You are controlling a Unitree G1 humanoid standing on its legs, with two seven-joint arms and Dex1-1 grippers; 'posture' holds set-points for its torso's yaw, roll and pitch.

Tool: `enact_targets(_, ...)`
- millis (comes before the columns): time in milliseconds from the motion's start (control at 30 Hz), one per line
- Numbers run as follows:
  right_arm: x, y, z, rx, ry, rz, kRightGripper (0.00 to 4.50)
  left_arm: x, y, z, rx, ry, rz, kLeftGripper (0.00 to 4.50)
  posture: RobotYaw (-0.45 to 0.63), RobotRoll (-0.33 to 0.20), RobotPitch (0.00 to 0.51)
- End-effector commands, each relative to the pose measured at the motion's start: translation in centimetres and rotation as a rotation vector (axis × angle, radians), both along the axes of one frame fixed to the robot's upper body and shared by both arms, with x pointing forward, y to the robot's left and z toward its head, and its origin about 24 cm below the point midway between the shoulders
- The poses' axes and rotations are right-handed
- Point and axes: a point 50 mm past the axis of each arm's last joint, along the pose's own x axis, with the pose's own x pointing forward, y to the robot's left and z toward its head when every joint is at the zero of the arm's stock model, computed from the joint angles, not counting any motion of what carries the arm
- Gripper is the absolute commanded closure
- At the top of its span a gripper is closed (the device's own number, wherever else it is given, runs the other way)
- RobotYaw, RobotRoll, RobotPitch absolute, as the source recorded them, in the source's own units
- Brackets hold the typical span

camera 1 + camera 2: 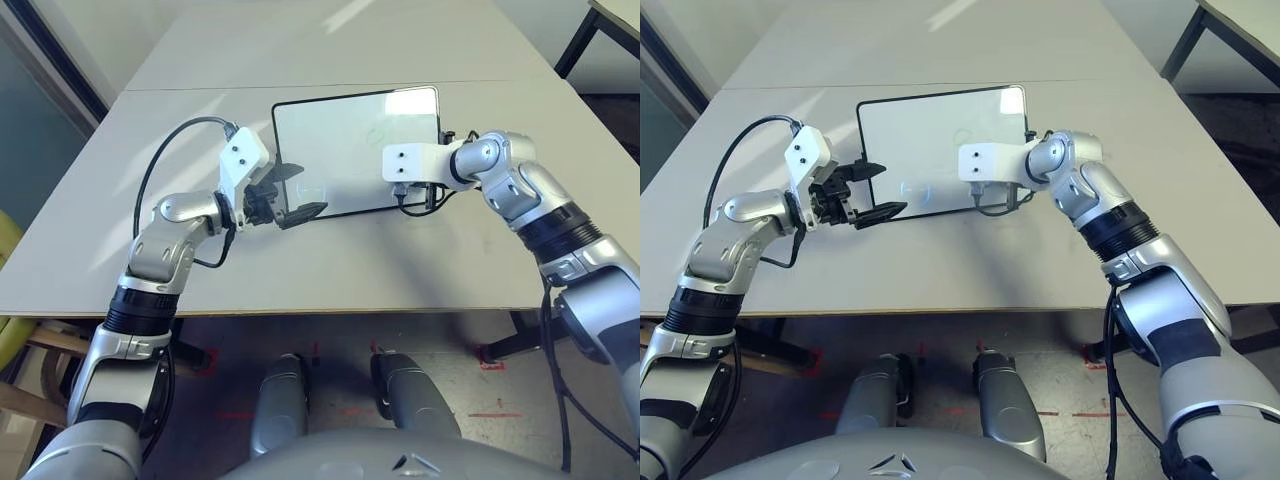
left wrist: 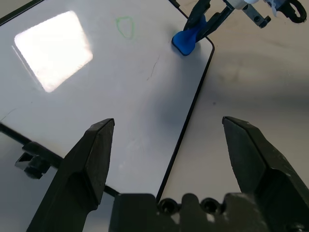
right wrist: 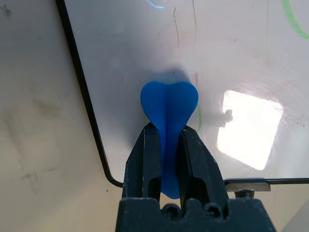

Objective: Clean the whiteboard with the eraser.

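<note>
Right wrist view gives us the right gripper clamped on the blue eraser, whose lower half is hidden between the fingers; its wide end rests on the whiteboard near a rounded corner. From the head, the white wrist housing covers the eraser. Faint green doodles barely show. Our left gripper hangs spread apart over the board's opposite edge on the grey table.
</note>
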Motion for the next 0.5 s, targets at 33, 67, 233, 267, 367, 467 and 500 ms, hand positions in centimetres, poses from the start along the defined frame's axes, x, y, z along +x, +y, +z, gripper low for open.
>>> enact_targets(33, -0.3, -2.2, -1.0, -0.043, 0.025, -0.062, 4.24, -0.2, 0.4, -0.1, 0.008, 0.002, 0.011, 0.0, -0.11, 0.0, 0.136)
enact_targets(67, -0.3, -2.6, -1.0, -0.048, 0.027, -0.072, 4.24, -0.2, 0.4, -0.2, 0.009, 0.003, 0.011, 0.0, -0.11, 0.0, 0.138)
enact_targets(233, -0.5, -4.0, -0.9, -0.069, 0.028, -0.108, 4.24, -0.1, 0.4, -0.2, 0.009, 0.005, 0.009, 0.0, -0.12, 0.0, 0.142)
enact_targets(267, -0.4, -4.2, -0.9, -0.071, 0.026, -0.114, 4.24, -0.1, 0.4, -0.2, 0.009, 0.005, 0.009, 0.0, -0.12, 0.0, 0.142)
enact_targets(367, -0.2, -4.3, -0.4, -0.045, 0.01, -0.133, 4.24, 0.0, 0.3, -0.2, 0.01, 0.005, 0.006, 0.0, -0.13, 0.0, 0.143)
enact_targets(467, 0.1, -3.8, 0.2, -0.002, 0.003, -0.135, 4.24, 0.0, 0.3, -0.1, 0.01, 0.005, 0.005, 0.0, -0.13, 0.0, 0.143)
enact_targets(500, 0.2, -3.7, 0.3, 0.003, 0.001, -0.135, 4.24, 0.0, 0.3, -0.1, 0.01, 0.005, 0.005, 0.0, -0.13, 0.0, 0.143)
